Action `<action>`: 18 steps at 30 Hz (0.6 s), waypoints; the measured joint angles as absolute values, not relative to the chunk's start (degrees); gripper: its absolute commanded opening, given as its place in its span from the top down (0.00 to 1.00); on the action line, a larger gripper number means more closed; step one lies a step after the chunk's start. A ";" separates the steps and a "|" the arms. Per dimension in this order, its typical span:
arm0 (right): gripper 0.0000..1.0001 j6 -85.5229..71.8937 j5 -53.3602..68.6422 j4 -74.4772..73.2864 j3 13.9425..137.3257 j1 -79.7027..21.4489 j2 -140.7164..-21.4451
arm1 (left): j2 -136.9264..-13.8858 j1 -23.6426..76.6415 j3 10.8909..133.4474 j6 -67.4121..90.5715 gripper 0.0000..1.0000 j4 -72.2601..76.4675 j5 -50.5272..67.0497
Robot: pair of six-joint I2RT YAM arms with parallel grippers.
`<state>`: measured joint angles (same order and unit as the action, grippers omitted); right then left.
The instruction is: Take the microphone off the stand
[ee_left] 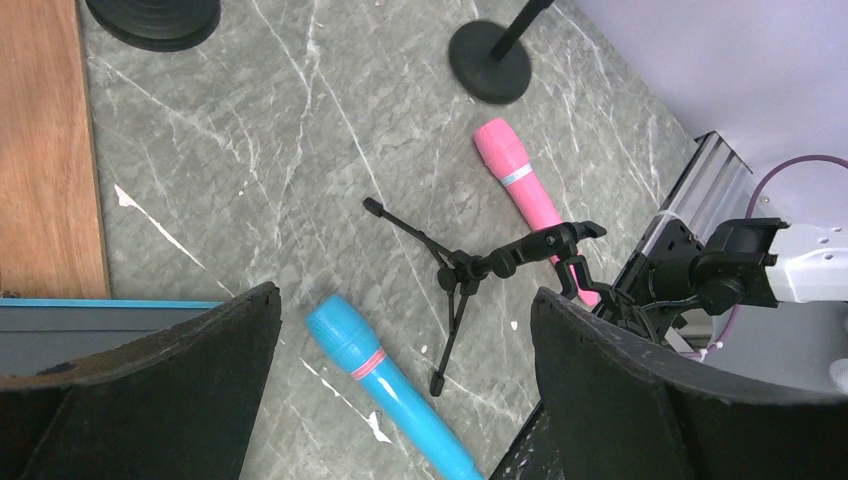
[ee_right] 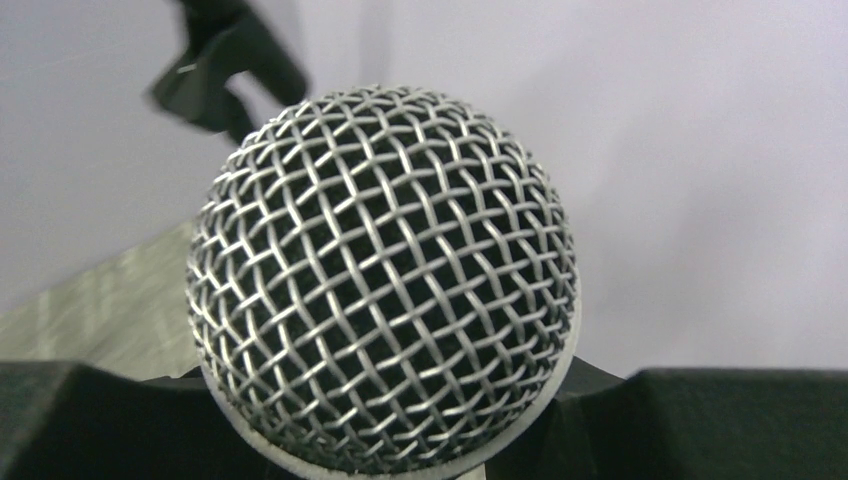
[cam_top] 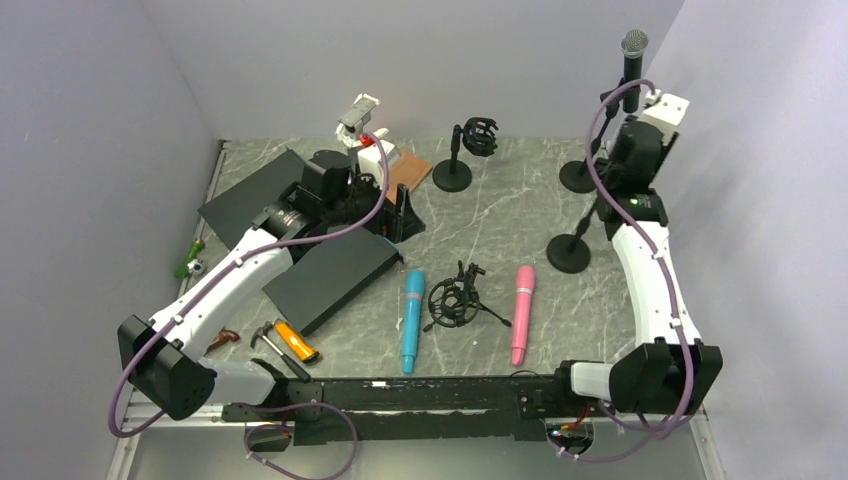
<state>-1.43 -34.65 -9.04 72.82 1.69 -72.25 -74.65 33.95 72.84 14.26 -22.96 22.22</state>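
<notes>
The grey marble table [cam_top: 500, 220] fills the top view, with dark panels [cam_top: 335, 275] lying toward 9 o'clock. The left arm [cam_top: 230, 280] reaches over those panels. The right arm [cam_top: 650, 270] rises along the 3 o'clock side to the 1 o'clock corner. There the right tool [ee_right: 385, 425] is pinched narrow on the mesh-headed microphone [cam_top: 634, 45]. It holds the microphone nearly level and high above the table, with the silver head toward the wrist camera. In the right wrist view the head sits between both black fingers [ee_right: 100, 420], and a blurred dark clip [ee_right: 225, 70] shows at 11 o'clock, apart from the mesh. Whether the handle touches anything cannot be told. Below the raised microphone stand two round-based poles, the far stand [cam_top: 578, 177] and the near stand [cam_top: 568, 255]. A third stand with a shock mount [cam_top: 478, 135] stands at 12 o'clock. The left tool [ee_left: 400, 390] is spread wide, gripping nothing and touching nothing, hanging over the table. Its view shows a wooden board [ee_left: 45, 150] at 9 o'clock. Near the middle of the table lie a blue microphone [cam_top: 411, 320], a pink microphone [cam_top: 522, 312] and, between them, a small tripod mount [cam_top: 455, 300]. At 7 o'clock rest a hammer [cam_top: 270, 340] and an orange-handled piece [cam_top: 297, 343].
</notes>
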 measured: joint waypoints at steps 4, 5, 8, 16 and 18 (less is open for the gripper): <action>1.00 -4.12 -30.74 -11.70 73.19 -5.78 -71.35 | -74.22 33.95 72.84 14.31 0.03 -22.94 22.74; 1.00 -4.80 -29.67 -12.29 73.41 -7.33 -71.29 | -74.15 33.95 72.84 14.35 0.03 -22.94 22.90; 1.00 -6.68 -28.38 -13.30 73.97 -11.77 -71.26 | -73.73 33.95 72.60 14.41 0.02 -22.81 23.07; 1.00 -8.51 -27.90 -13.69 76.69 -22.70 -74.41 | -72.07 33.95 72.34 14.39 0.03 -22.37 23.07; 1.00 -8.43 -28.80 -13.63 78.22 -25.43 -76.31 | -71.72 33.95 72.18 14.37 0.03 -21.82 23.00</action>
